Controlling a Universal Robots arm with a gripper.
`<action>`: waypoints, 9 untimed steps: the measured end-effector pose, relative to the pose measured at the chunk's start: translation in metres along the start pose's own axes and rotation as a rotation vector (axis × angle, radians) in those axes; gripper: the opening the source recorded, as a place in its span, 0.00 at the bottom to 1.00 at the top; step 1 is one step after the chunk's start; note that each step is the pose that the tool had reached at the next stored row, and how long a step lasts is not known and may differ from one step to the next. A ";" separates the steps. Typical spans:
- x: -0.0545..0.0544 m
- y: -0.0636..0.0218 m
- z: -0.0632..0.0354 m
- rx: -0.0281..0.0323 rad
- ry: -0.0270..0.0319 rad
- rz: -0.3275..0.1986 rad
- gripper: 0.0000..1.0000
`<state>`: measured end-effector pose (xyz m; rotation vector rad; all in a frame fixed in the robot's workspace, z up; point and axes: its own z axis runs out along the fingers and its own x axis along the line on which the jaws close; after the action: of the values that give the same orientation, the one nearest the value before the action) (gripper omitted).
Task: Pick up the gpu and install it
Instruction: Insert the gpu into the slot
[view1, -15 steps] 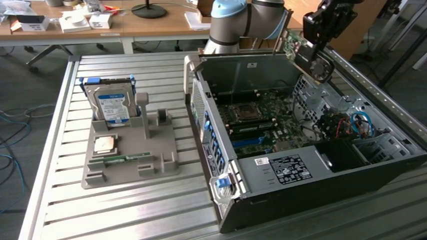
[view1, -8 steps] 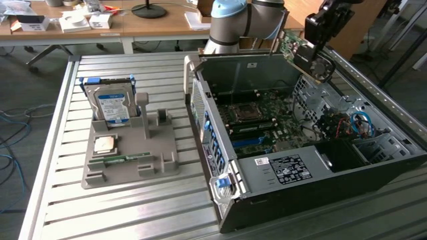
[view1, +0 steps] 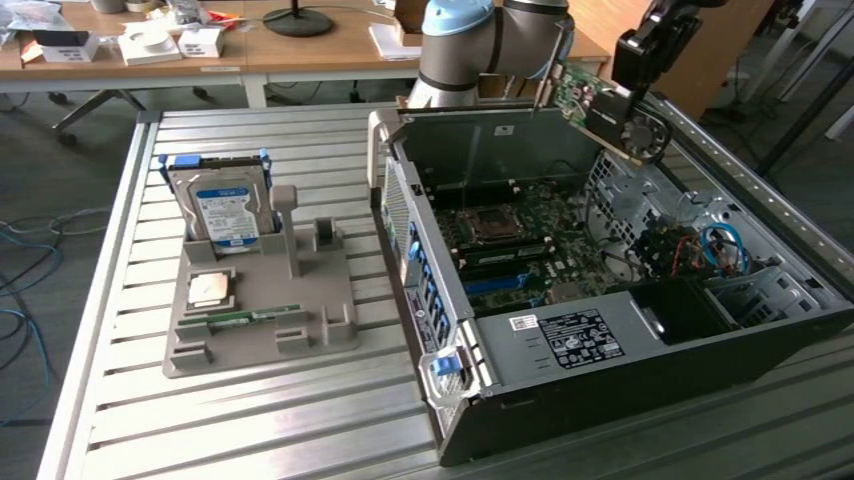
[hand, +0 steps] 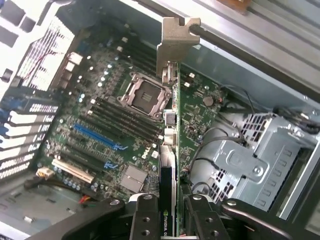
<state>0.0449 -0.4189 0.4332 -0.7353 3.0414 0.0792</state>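
A slatted aluminium table carries an open black computer case lying on its side, a green motherboard inside it. Beside it, a grey moulded holder keeps a silver hard drive upright, a square processor chip and a narrow green memory stick. The black gripper hangs over the case's far corner, clamped on the flat dark green gpu. In the wrist view, the gpu stands edge-on between the fingers, above the motherboard.

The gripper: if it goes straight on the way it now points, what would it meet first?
The gripper, shut on the gpu, points into the open case. Going straight on, the card would probably meet the motherboard first, near the CPU socket. Depth is hard to judge.
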 end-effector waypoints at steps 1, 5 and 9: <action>0.000 0.0000 0.0000 -0.0004 0.0007 -0.017 0.26; 0.000 0.0000 0.0001 -0.0019 0.0036 -0.079 0.26; 0.000 0.0000 0.0001 -0.0035 0.0067 -0.145 0.26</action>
<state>0.0449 -0.4189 0.4331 -0.9554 2.9834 0.0806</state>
